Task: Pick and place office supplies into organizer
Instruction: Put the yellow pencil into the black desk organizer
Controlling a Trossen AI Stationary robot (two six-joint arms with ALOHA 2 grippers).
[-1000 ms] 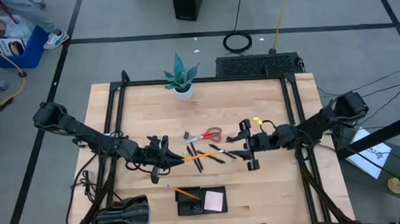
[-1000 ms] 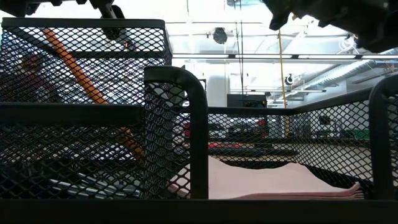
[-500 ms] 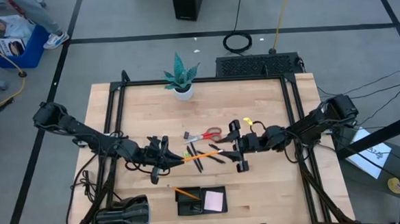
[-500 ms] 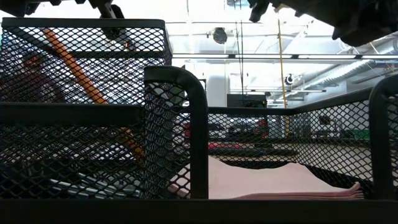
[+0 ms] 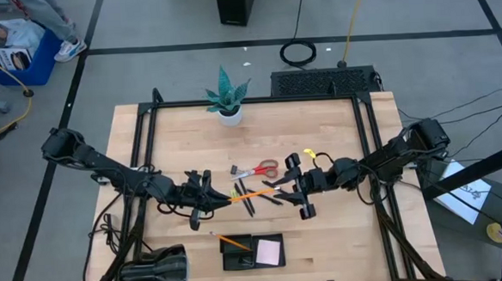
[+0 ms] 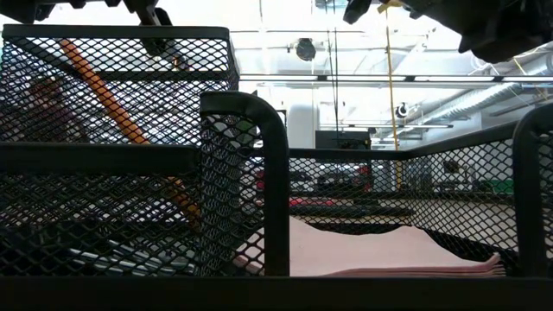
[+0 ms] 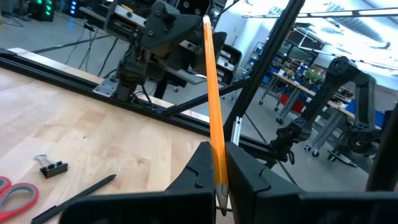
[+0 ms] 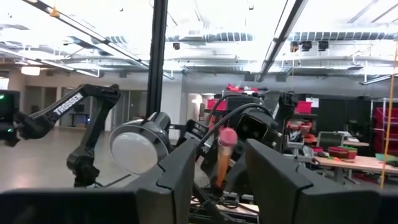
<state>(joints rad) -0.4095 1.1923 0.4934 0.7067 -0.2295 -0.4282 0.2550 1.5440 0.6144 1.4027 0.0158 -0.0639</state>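
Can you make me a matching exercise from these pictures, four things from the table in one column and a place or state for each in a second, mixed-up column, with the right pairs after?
Column one:
1. orange pencil
2. red-handled scissors
3. pink note pad
4. potted plant

Column two:
A. standing at the table's far edge
B. lying in the organizer
C. clamped in the left end effector
D. lying on the table between the two end effectors

Pairs: 1-C, 2-D, 3-B, 4-A. The right end effector hovers by the pens.
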